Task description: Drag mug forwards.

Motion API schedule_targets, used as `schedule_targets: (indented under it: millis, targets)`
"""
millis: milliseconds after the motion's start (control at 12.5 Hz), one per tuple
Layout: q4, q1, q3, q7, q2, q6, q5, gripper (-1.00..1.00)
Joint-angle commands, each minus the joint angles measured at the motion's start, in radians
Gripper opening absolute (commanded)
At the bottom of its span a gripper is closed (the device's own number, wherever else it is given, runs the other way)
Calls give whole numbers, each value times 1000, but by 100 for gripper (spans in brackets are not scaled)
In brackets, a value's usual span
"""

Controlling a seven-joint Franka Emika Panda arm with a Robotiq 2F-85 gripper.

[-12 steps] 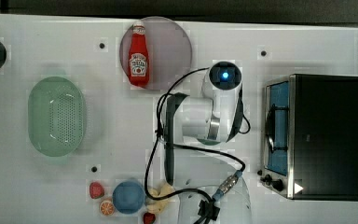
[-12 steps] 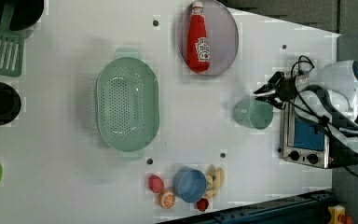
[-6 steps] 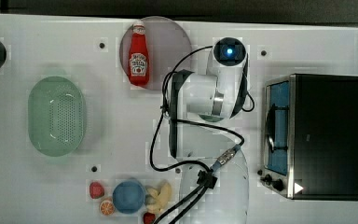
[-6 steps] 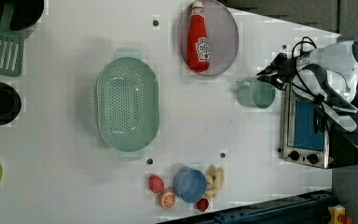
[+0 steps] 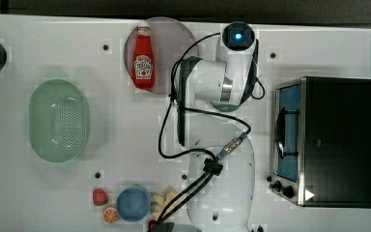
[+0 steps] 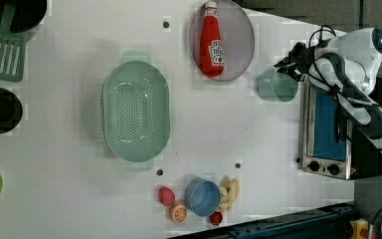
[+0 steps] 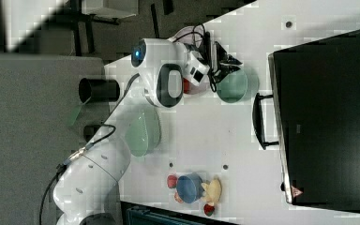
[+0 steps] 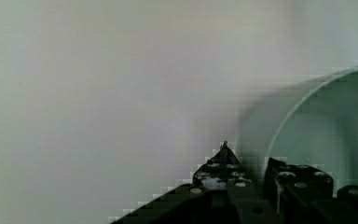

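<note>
The small round teal-green mug (image 6: 277,85) stands upright on the white table (image 6: 69,199), just beside the round grey plate (image 6: 238,40) that carries a red ketchup bottle (image 6: 212,42) lying on its side, and close to the blue glass door of the black and silver toaster oven (image 6: 328,127). In the wrist view the black gripper (image 8: 249,170) pinches the mug's (image 8: 307,135) thin wall, one finger outside the rim and the other inside the cup. In the left view the gripper (image 6: 292,62) sits at the mug's rim on the side toward the left view's top. In the right view the mug (image 7: 232,85) lies between the white robot arm (image 7: 164,75) and the oven. In the top view the arm covers most of the mug (image 5: 227,107). Well apart from it, a large pale-green perforated oval colander (image 6: 136,110) rests on the table, and a blue round cup (image 6: 202,196) stands among small toy fruits near the table's edge.
</note>
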Motion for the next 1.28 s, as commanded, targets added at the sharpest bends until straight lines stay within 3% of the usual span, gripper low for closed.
schedule_targets:
  millis: [80, 400, 720, 960, 1280]
  targets:
    - [86, 3, 10, 9, 9, -14, 0, -65]
    - [165, 2, 7, 9, 58, -14, 0, -57]
    - [151, 7, 7, 1, -9, -7, 0, 32]
    - [44, 30, 10, -43, -120, -22, 0, 98]
    - [-130, 74, 11, -52, -276, -22, -2, 100]
